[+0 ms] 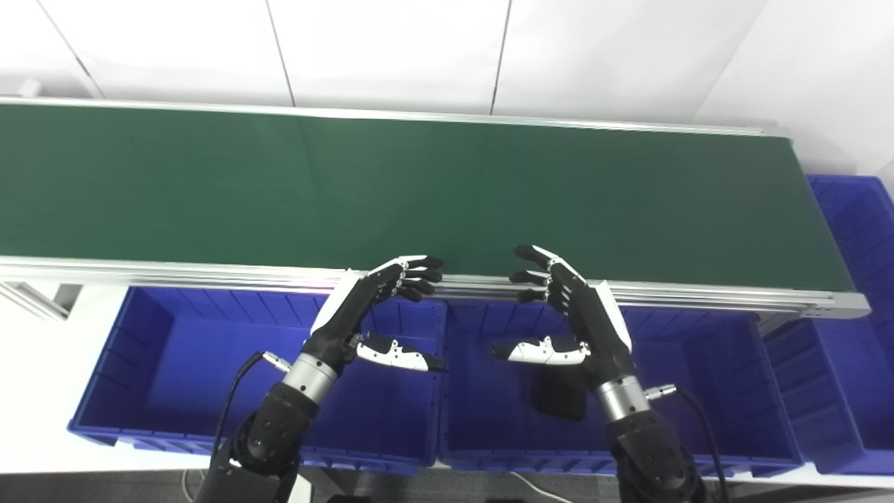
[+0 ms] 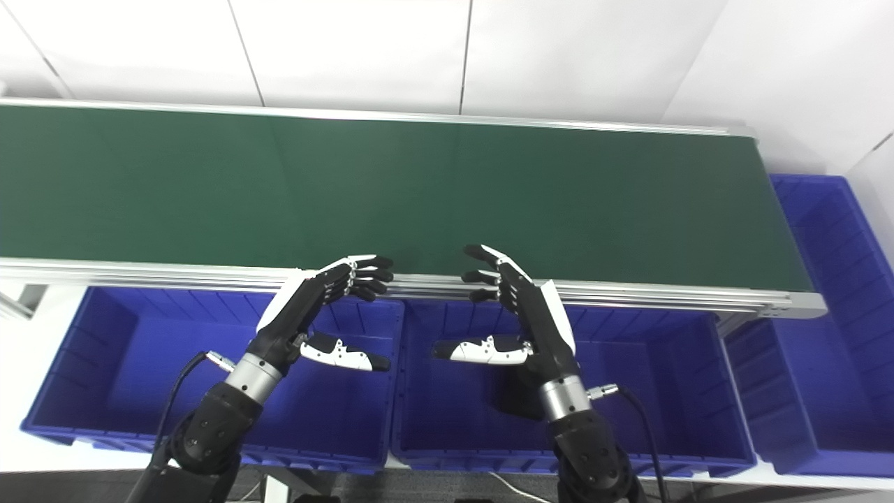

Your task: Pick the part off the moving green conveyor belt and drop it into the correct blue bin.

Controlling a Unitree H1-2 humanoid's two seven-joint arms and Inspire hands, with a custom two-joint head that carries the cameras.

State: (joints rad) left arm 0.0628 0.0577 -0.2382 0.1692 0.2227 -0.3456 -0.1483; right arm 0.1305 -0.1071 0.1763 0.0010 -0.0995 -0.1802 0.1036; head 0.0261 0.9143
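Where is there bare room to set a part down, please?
The whole green conveyor belt shows bare. The left blue plastic bin looks clear. The middle blue bin holds a dark object, beneath the right hand; left hand.

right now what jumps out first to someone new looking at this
A long green conveyor belt spans the scene with no part on it. Both open hands, left hand and right hand, hover at its near edge, above blue bins lined up below.
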